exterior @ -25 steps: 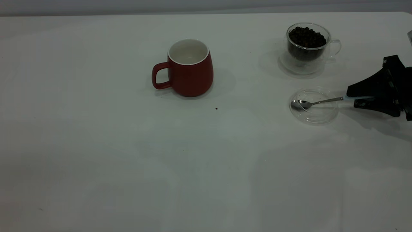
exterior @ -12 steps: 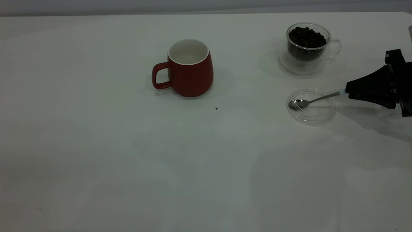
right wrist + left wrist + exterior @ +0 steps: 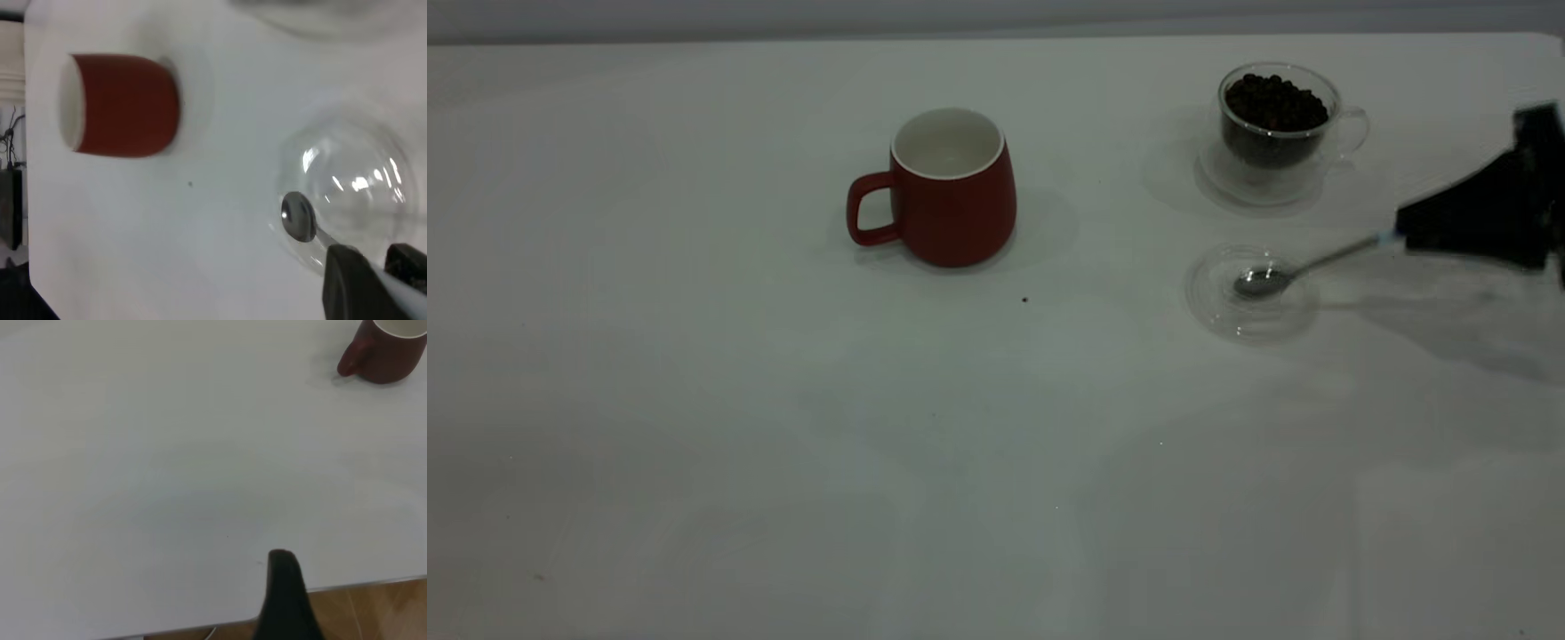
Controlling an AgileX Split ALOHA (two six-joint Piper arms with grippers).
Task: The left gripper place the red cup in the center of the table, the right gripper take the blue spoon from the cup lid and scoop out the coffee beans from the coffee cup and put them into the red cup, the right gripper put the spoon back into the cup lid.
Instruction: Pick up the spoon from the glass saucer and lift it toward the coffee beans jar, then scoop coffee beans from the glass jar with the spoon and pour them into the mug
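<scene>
The red cup (image 3: 951,191) stands upright near the table's (image 3: 694,400) middle, handle to the left; it also shows in the left wrist view (image 3: 390,350) and the right wrist view (image 3: 123,105). My right gripper (image 3: 1405,236) is at the right edge, shut on the blue spoon's (image 3: 1316,262) pale handle. The spoon slopes down, and its bowl (image 3: 297,217) is over the clear cup lid (image 3: 1214,307). The coffee cup (image 3: 1276,151) with coffee beans (image 3: 1273,100) stands behind the lid. My left gripper (image 3: 283,587) is parked at the table's edge, far from the red cup.
A tiny dark speck (image 3: 1024,300) lies in front of the red cup. The table's far edge runs just behind the coffee cup. A wooden floor (image 3: 373,613) shows past the table's edge in the left wrist view.
My right gripper closed on the spoon handle and rose, tilting the spoon up at the handle end. The cup lid slid a little to the left. The red cup stayed put.
</scene>
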